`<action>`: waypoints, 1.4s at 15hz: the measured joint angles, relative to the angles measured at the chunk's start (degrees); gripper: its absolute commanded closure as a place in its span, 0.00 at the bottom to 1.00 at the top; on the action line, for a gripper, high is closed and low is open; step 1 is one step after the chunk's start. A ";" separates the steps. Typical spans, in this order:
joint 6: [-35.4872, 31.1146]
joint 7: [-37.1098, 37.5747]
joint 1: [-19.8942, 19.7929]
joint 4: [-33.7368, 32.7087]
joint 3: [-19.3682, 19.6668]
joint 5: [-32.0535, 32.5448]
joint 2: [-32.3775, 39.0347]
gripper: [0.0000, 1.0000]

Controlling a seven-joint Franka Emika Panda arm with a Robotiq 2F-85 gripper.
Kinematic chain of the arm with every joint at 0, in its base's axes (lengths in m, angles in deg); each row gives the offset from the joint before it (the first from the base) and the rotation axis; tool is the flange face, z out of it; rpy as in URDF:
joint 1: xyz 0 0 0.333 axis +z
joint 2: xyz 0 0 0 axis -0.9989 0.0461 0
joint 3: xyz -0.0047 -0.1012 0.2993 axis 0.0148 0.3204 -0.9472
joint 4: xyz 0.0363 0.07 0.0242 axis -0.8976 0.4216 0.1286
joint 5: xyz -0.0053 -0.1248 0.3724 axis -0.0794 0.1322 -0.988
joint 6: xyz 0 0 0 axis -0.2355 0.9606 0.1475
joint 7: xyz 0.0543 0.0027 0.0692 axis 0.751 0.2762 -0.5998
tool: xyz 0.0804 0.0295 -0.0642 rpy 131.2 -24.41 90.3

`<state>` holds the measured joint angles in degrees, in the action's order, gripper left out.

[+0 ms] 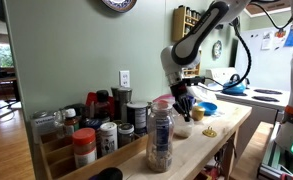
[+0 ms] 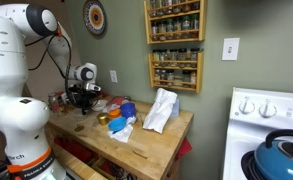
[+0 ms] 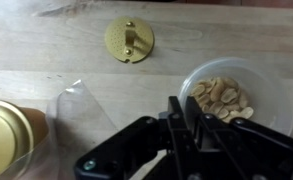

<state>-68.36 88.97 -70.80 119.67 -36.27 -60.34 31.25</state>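
**A:** What is nearest the camera?

**B:** In the wrist view, the black gripper point(image 3: 185, 112) fills the bottom edge. Its jaws are drawn almost together at the near rim of a clear bowl point(image 3: 264, 82). They appear to pinch that rim, though the contact itself is hard to make out.

**A:** Where is the bowl?

**B:** It stands on a pale wooden counter point(image 3: 46, 40) and holds pale nuts point(image 3: 221, 97). A gold-lidded jar point(image 3: 4, 135) sits off to the side, with a scrap of clear plastic point(image 3: 74, 105) between it and the gripper. Farther away lies a round gold disc point(image 3: 129, 38).

**A:** What could go wrong?

**B:** I judge a pinch on one thin edge to be off-centre, so if lifted the bowl could tilt or slip free and spill the nuts.

**A:** What do the wider views add?

**B:** In an exterior view, a tall jar point(image 1: 160, 135) stands near the gripper point(image 1: 183, 103), close enough that the arm might knock it. In an exterior view, the gripper point(image 2: 83, 100) is small and the bowl cannot be seen. This view shows a white cloth point(image 2: 161, 110), then wall spice racks point(image 2: 174, 20) and a stove point(image 2: 271, 110). Only the wrist view shows the jaws and nuts clearly.
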 measured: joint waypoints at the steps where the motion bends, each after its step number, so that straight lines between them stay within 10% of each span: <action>1: 0.01 0.76 -0.18 0.03 0.73 0.77 -0.08 0.97; 8: 1.29 7.98 -2.83 1.61 6.68 11.12 -2.55 0.97; 9: 2.00 8.50 -3.20 1.78 7.11 11.99 -2.90 0.64; 18: 5.45 8.86 -3.44 0.90 3.72 7.39 -7.05 0.05; 21: 6.28 12.83 -2.91 -0.88 1.93 1.27 -8.16 0.00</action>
<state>-62.08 101.80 -73.71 118.79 -34.34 -59.06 23.09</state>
